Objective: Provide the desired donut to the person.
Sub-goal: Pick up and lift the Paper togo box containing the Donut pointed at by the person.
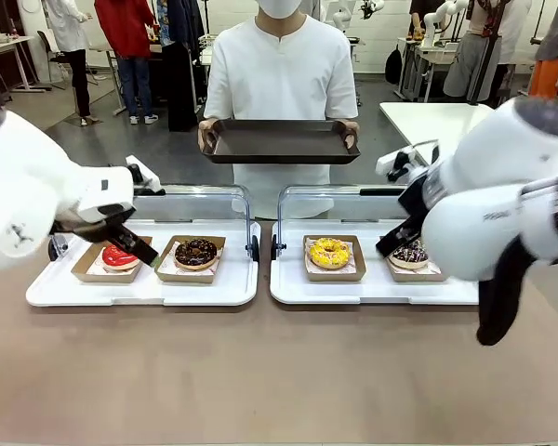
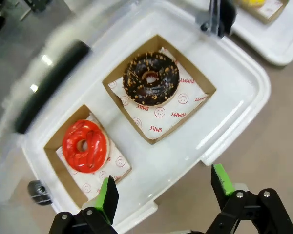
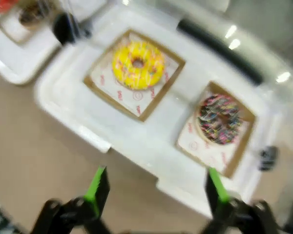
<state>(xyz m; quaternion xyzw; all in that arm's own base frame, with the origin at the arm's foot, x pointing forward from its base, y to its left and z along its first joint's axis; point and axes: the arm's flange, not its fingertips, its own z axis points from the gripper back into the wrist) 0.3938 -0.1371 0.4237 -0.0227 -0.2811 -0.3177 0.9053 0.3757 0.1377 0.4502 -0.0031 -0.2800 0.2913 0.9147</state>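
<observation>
The person (image 1: 279,84) is holding out a tray (image 1: 279,141), waiting to receive. The left gripper (image 2: 163,183) is hovering wide and empty, red donut (image 2: 84,145) beyond one finger, chocolate donut (image 2: 151,79) ahead between both. The right gripper (image 3: 156,178), also wide, is facing the yellow donut (image 3: 137,64), sprinkled donut (image 3: 219,118) beyond one finger.

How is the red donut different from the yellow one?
The red donut has glossy red icing; the yellow donut has yellow icing with pale streaks and little specks. The red donut lies in the left white tray, the yellow donut in the right white tray. Both are rings with a hole, each in its own brown box.
</observation>
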